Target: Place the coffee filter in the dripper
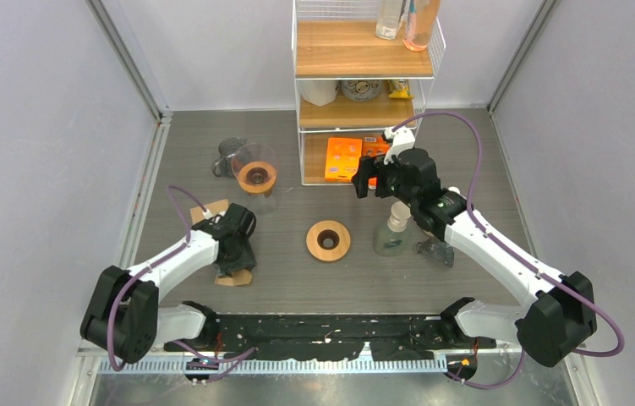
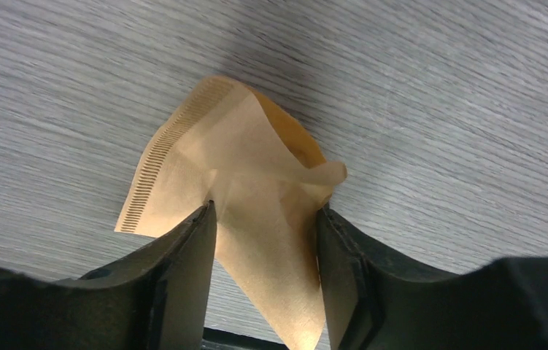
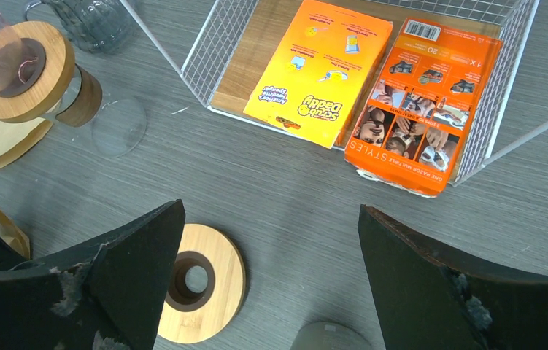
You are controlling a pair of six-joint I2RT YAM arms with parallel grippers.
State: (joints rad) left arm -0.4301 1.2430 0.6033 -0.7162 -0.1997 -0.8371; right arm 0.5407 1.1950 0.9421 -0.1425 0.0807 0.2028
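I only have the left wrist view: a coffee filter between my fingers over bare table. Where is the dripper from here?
Observer: The dripper stands farther from the bases than the left gripper and slightly to its right.
Operator: Anything lying near that path?
Observer: Yes. Besides your coffee filter, a second filter lies flat on the table, to the left of that line and near the dripper.
Operator: Is the other arm in my way?
Observer: It doesn't look so. The right gripper hangs open in front of the wire shelf, well right of the dripper.
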